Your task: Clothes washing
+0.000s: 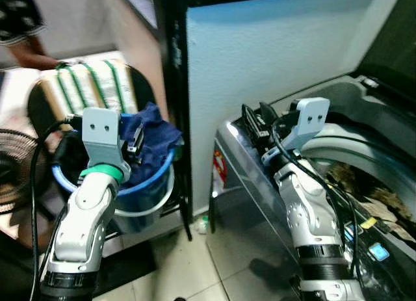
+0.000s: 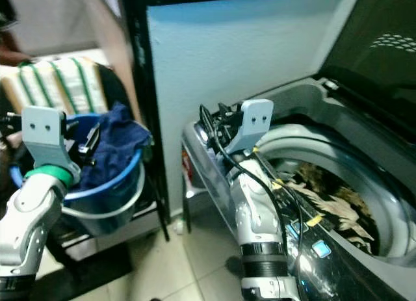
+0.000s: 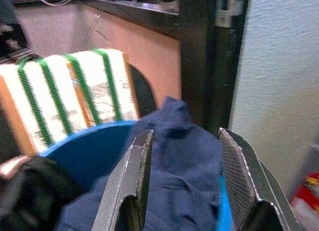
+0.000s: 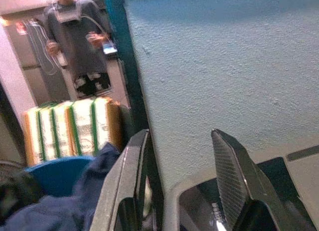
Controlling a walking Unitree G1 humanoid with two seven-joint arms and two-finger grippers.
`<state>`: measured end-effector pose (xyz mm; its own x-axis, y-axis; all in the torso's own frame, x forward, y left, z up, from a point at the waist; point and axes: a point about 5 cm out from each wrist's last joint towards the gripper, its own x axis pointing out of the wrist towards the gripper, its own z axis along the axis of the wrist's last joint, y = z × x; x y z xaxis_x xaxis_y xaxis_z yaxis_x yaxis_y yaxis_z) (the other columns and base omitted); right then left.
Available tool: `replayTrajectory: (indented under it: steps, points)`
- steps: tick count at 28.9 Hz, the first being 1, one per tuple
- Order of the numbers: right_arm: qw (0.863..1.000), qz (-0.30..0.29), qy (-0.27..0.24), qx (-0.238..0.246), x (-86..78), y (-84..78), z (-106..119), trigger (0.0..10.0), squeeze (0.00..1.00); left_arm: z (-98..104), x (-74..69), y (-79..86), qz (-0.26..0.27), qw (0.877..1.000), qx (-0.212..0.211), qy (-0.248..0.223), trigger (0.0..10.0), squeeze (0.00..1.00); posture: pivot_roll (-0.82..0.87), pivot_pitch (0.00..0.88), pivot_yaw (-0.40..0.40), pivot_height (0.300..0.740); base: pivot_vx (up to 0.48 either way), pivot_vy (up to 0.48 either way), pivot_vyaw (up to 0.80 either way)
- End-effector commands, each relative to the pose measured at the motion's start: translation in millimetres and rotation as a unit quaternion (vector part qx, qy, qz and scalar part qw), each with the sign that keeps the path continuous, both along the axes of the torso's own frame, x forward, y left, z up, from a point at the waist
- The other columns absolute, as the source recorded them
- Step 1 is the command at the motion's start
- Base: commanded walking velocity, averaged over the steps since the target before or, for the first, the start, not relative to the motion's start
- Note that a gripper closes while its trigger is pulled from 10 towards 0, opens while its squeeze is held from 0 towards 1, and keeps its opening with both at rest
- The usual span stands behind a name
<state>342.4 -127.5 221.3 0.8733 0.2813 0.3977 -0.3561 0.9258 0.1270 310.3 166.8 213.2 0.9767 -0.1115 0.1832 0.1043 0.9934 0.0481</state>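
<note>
A blue basket (image 1: 148, 192) stands on a black stand to the left, with a navy cloth (image 1: 158, 140) heaped in it and draped over its rim. My left gripper (image 1: 135, 145) hovers just above that cloth (image 3: 183, 156), open, with nothing between its fingers (image 3: 132, 186). To the right is a top-loading washing machine (image 1: 242, 184) with its lid up, and mixed clothes (image 2: 325, 197) lie in its drum. My right gripper (image 1: 255, 127) is open over the machine's near left corner (image 4: 199, 203), holding nothing.
A cardboard box with green straps (image 1: 91, 83) sits behind the basket. A black post (image 1: 172, 86) and a pale blue wall (image 1: 273, 47) rise between basket and machine. A fan (image 1: 12, 164) is at the far left. A person (image 4: 75, 41) stands behind the box.
</note>
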Motion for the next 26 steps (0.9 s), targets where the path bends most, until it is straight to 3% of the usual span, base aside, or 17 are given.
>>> replayTrajectory:
  steps: [1, 19, 22, 26]
  points:
    - [1.0, 0.009, 0.006, 0.005, -0.7, 3.9, -2.8, 10.0, 0.0, -2.4, -1.5, 4.3, 0.003, 1.0, -0.001, 0.006, 10.0, 0.0, 0.07, 0.0, 0.021, 0.74, 0.0, 0.0, 0.8]
    - [1.0, 0.025, -0.001, -0.001, 1.0, 1.9, 3.3, 10.0, 0.0, -1.5, -5.3, -1.9, -0.018, 1.0, -0.011, -0.006, 10.0, 0.0, 0.06, 0.012, 0.004, 0.74, 0.0, 0.0, 0.8]
    - [1.0, 0.031, -0.001, 0.005, 0.9, 2.1, 3.6, 10.0, 0.0, -2.1, -6.2, -2.7, -0.019, 1.0, -0.017, -0.005, 10.0, 0.0, 0.06, 0.016, -0.002, 0.74, 0.0, 0.0, 0.59]
    - [0.999, 0.038, 0.001, 0.012, -1.0, 2.4, 3.3, 10.0, 0.0, -2.0, -9.2, -6.8, -0.027, 0.999, -0.035, -0.01, 10.0, 0.0, 0.05, 0.018, -0.012, 0.74, 0.0, 0.48, 0.0]
